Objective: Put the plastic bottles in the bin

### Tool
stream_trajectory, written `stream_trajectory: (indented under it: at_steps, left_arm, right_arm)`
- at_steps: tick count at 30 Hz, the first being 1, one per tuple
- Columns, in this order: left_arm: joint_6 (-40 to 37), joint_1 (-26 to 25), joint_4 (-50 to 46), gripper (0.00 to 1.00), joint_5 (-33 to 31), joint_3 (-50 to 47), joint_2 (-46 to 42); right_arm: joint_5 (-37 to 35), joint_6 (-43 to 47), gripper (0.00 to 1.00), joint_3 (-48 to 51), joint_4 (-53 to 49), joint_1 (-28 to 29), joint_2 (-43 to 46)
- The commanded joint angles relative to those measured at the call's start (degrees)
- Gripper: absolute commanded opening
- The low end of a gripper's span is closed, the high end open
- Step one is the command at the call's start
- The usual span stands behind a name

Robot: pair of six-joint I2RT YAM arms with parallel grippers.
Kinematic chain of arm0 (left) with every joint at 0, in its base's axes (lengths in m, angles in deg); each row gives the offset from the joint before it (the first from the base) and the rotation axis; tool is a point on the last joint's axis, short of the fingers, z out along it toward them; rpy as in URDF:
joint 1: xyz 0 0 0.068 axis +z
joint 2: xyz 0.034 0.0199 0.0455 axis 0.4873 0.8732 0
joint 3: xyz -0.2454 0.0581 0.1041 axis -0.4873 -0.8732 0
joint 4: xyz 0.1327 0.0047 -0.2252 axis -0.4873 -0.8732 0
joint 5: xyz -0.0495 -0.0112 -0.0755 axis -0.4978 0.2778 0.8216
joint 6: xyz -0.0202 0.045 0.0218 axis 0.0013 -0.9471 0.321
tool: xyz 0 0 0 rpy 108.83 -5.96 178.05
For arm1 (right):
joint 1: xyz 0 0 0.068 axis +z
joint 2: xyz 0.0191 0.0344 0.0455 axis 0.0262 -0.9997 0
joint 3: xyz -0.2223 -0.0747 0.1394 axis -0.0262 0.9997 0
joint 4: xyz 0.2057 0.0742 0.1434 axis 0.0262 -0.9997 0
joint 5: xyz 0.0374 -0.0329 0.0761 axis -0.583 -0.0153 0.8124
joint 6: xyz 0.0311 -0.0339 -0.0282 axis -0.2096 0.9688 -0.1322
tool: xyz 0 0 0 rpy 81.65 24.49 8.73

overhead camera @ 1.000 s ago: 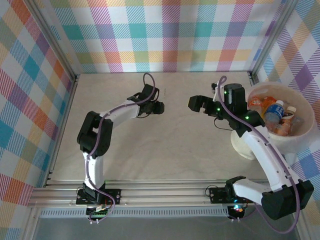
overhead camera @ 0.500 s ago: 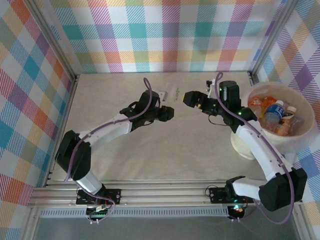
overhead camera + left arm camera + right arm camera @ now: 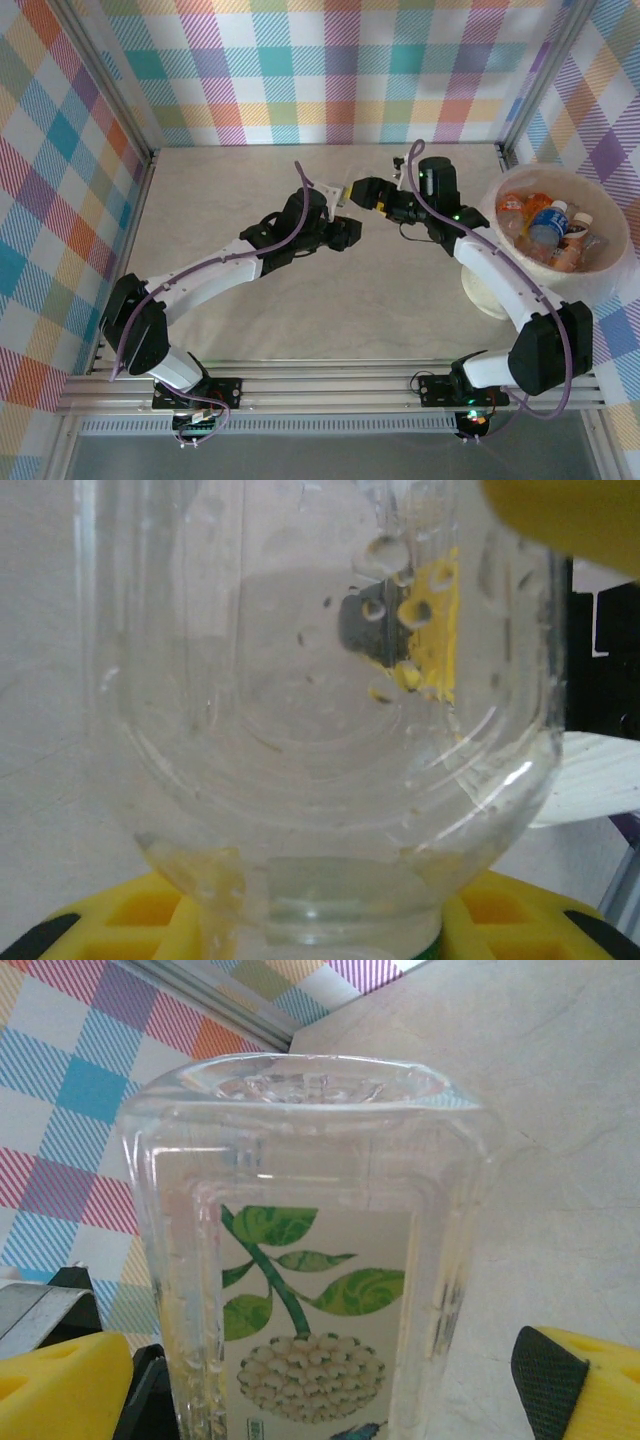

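Looking at the right gripper (image 3: 362,190) first: its jaws are spread, one yellow finger (image 3: 60,1385) at the edge of a clear plastic bottle (image 3: 310,1260) and the other standing apart from the bottle's wall, with a strip of table between them. The bottle carries a label of green leaves and a pale fruit cluster, and its base points toward that wrist. Now the left gripper (image 3: 345,230): its own yellow fingers (image 3: 140,920) sit either side of the bottle's neck end, the clear body looming over them, but I cannot tell whether they are pinching it. From above, both grippers meet nose to nose at mid-table (image 3: 250,190), the bottle a pale shape just between them. Over at the right edge stands the bin (image 3: 600,280), well apart from the grippers. It holds other bottles (image 3: 545,225) with orange and blue labels. Checked walls (image 3: 330,70) ring the table.
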Motion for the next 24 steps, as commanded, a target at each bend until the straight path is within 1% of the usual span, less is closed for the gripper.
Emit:
stream_trajectory:
  at_steps: [1,10,14,18,19,20,22,24]
  left_arm:
    - [-2.6,-2.8,3.2,0.30,3.1,-0.2,-1.8]
    - [-1.3,-2.9,9.3,0.30,6.8,-4.4,-4.4]
    - [-0.7,-3.0,10.7,0.31,7.4,-5.7,-5.2]
    - [-0.7,-2.9,8.7,0.35,6.4,-5.1,-5.1]
    - [-0.7,-2.9,8.2,0.37,6.2,-4.8,-5.0]
    - [-0.6,-2.9,7.5,0.43,5.8,-4.5,-4.9]
    - [-0.5,-2.9,6.5,0.57,5.5,-4.0,-4.9]
    - [-0.6,-2.9,6.5,0.74,6.0,-4.0,-5.1]
  right_arm:
    - [-3.3,-0.3,0.92,-0.6,4.6,1.8,-1.4]
    - [-4.3,-3.3,0.79,3.9,12.2,1.8,-0.3]
    - [-6.2,-4.8,0.67,5.0,13.0,1.8,0.3]
    - [-7.3,-3.1,0.59,5.0,10.7,1.8,1.8]
    - [-7.4,-2.6,0.57,4.7,9.5,1.8,2.1]
    - [-7.6,-1.8,0.56,4.2,8.2,1.8,2.5]
    - [-8.4,-0.3,0.53,3.6,5.9,1.8,3.4]
    - [-9.8,1.4,0.52,3.0,3.7,1.8,4.7]
